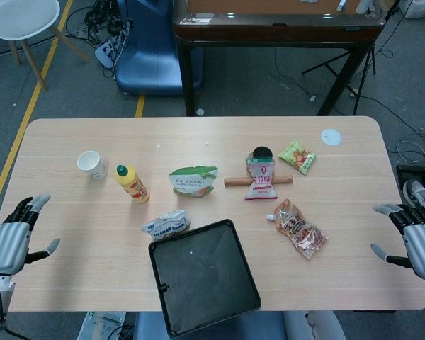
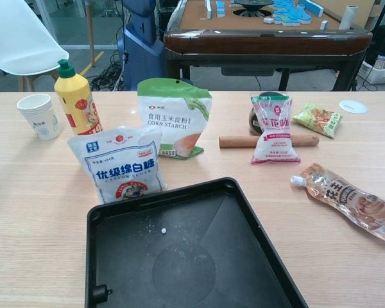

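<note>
Sugar bag (image 2: 119, 163) stands just behind the black tray's (image 1: 171, 312) far left corner, well apart from both hands. Left hand (image 1: 7, 237) hangs at the table's (image 1: 198, 134) left edge, fingers spread, holding nothing. Right hand (image 1: 414, 237), likewise spread and empty, sits at the right edge.
</note>
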Robot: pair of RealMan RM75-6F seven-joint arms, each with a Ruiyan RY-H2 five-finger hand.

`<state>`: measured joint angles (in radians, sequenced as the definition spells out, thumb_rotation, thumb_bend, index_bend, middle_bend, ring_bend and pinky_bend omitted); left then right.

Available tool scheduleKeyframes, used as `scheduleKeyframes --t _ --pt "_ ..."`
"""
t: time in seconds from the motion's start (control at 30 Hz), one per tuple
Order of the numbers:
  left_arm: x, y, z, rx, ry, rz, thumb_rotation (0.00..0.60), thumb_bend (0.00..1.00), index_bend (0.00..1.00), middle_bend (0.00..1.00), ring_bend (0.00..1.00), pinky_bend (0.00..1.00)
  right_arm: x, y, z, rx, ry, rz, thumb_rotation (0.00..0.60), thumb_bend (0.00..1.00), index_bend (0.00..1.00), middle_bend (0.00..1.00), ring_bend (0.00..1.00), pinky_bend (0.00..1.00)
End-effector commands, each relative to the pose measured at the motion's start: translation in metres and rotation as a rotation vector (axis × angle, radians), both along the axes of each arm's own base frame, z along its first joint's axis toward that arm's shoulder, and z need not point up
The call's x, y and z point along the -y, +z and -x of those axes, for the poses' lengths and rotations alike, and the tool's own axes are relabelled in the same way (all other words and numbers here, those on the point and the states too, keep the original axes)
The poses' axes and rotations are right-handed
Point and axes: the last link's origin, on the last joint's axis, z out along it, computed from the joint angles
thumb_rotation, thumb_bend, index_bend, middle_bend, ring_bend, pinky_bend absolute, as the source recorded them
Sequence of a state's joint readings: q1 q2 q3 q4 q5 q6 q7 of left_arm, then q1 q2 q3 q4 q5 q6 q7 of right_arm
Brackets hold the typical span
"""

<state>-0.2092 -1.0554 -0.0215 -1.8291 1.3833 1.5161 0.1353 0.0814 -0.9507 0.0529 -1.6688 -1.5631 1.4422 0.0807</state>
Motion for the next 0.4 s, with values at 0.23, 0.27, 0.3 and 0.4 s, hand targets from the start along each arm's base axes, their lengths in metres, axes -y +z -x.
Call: scheduleKeyframes --t 0.23,0.27,0.3,0.4 --pt "0.039 -0.009 0.013 -0.039 0.049 -0.033 0.600 0.22 0.10 0.12 0.08 0.25 -0.001 -0.011 -0.006 -0.020 0.036 -0.050 0.600 0.20 0.24 0.27 0.20 0.21" --pt "0.040 -0.010 0.013 -0.040 0.048 -0.034 0.600 0.22 0.10 0.12 0.08 0.25 -0.001 -0.011 -0.006 -0.021 0.037 -0.050 0.600 0.20 0.24 0.27 0.20 0.21" --pt "0.041 -0.011 0.013 -0.040 0.046 -0.035 0.600 0.22 0.10 0.12 0.08 0.25 0.000 -0.012 -0.006 -0.022 0.037 -0.051 0.600 0.20 0.24 0.27 0.20 0.21" --pt "0.043 -0.013 0.013 -0.053 0.047 -0.026 0.600 0.22 0.10 0.12 0.08 0.25 -0.001 -0.012 -0.007 -0.026 0.042 -0.050 0.600 0.20 0.24 0.27 0.20 0.21"
